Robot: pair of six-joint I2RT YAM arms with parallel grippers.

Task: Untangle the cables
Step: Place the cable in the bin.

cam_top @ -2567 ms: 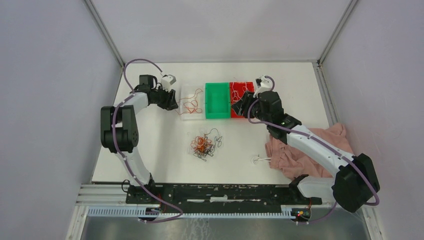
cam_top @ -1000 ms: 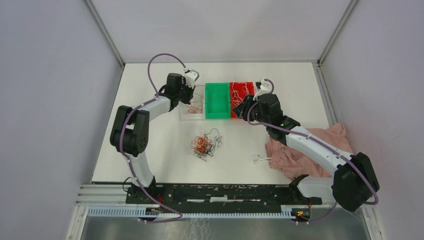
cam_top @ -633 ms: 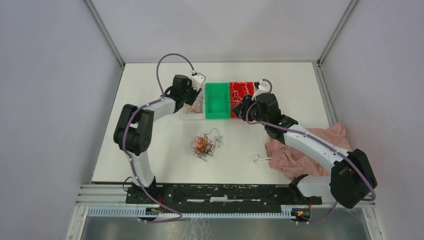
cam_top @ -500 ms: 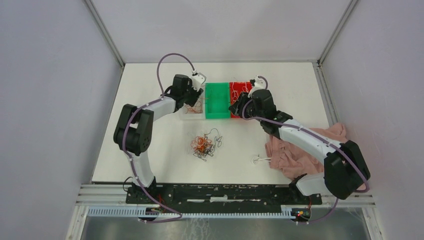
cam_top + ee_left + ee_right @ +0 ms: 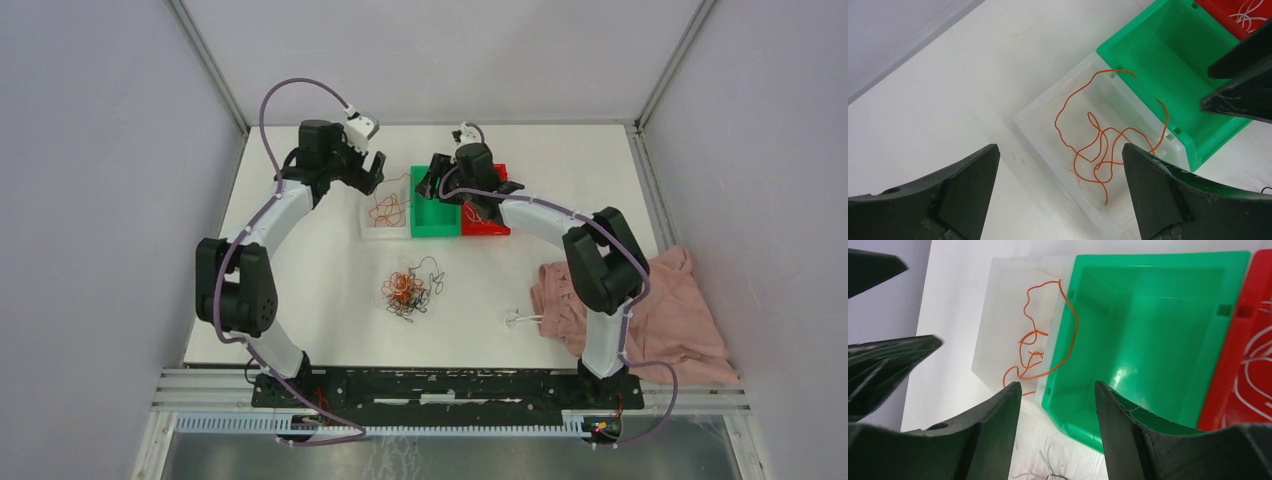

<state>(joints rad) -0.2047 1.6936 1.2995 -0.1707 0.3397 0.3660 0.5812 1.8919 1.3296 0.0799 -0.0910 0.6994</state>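
Left wrist: orange cables [image 5: 1096,150] lie below, between spread fingers [image 5: 1153,195].

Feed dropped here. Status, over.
Left gripper open, empty, above clear bin of orange wires. Right gripper open, empty, over green bin. Tangle mid-table. Orange strand overhangs green rim.

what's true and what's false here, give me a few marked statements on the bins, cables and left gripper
1. Orange cables lie in the clear bin. True.
2. The green bin is packed with black cables. False: no black cables show inside it.
3. The left gripper is shut on an orange cable. False: its jaws stand open with nothing held between them.
4. A mixed tangle lies on the table, outside all three bins. True.
5. The red bin holds white cables. True.
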